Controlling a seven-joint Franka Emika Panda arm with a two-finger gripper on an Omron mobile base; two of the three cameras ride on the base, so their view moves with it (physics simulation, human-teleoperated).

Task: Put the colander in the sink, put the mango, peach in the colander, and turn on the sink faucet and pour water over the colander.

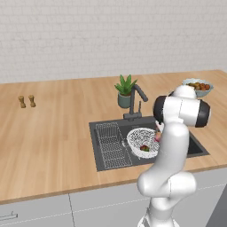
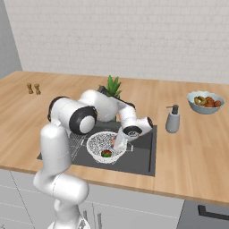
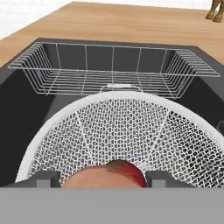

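Flat even rendered light, bright, no glare, soft faint shadows in the sink [image 1: 197, 148], low resolution, slightly blurry edges, no visible lens distortion

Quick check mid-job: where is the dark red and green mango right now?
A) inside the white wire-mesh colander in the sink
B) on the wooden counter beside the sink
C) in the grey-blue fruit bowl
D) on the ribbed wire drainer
A: the dark red and green mango lies inside the white wire-mesh colander, which sits in the dark grey sink.
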